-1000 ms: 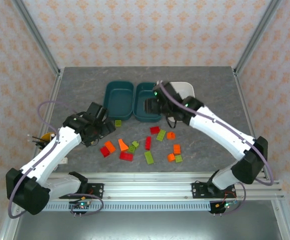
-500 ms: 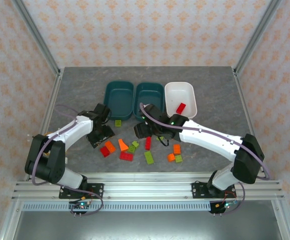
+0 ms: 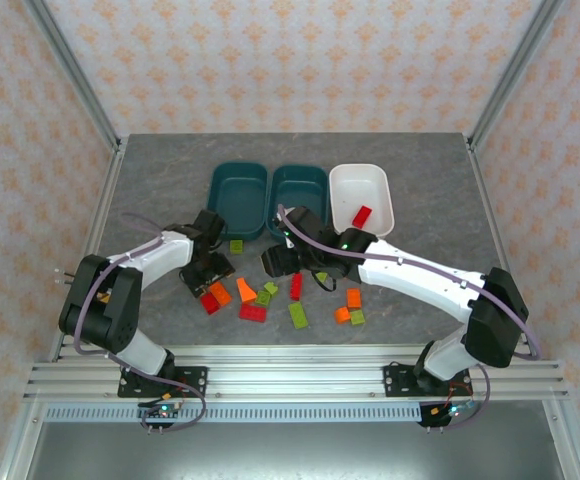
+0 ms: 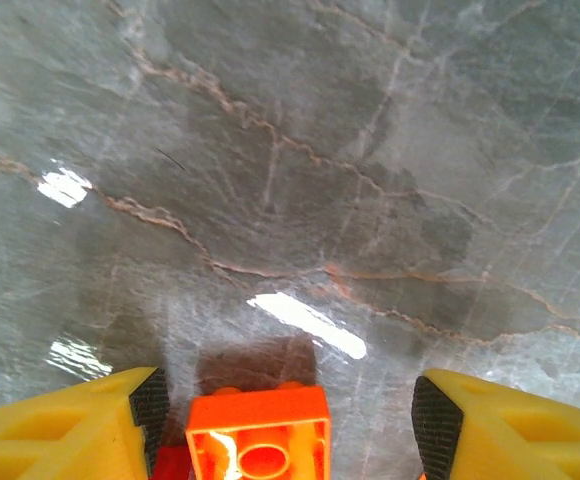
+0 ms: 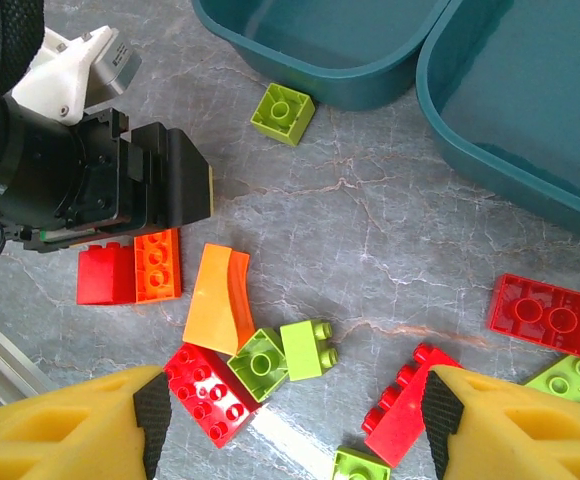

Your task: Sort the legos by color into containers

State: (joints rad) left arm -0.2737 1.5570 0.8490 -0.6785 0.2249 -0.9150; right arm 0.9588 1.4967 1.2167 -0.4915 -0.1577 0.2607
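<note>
— Where is the left gripper (image 3: 211, 272)?

— Low at the left end of the scattered bricks, with its fingers (image 4: 70, 425) spread wide. An orange brick (image 4: 259, 437) lies between them, nearer the left finger and touched by neither. A red brick (image 3: 210, 303) lies flush against it.

— What comes next?

— Everything is loose on the grey table (image 3: 150, 185). Just right of that pair are an orange wedge (image 3: 246, 293) and a flat red plate (image 3: 252, 313). A lone green square (image 3: 237, 246) sits just in front of the left teal tub (image 3: 238, 166).

— And the right gripper (image 3: 272, 263)?

— It hangs over the middle of the pile, in front of the middle teal tub (image 3: 300, 168), fingers parted and pinching nothing. Below it two small green bricks (image 5: 260, 362) touch each other.

— Further right?

— A narrow red brick (image 3: 296, 286), a long green brick (image 3: 298, 315), then two more orange bricks (image 3: 354, 297) and a small green one (image 3: 357, 318), close together.

— The tubs?

— Three side by side along the back. The white tub (image 3: 360, 168), at the right end, holds one red piece (image 3: 362, 216).
</note>
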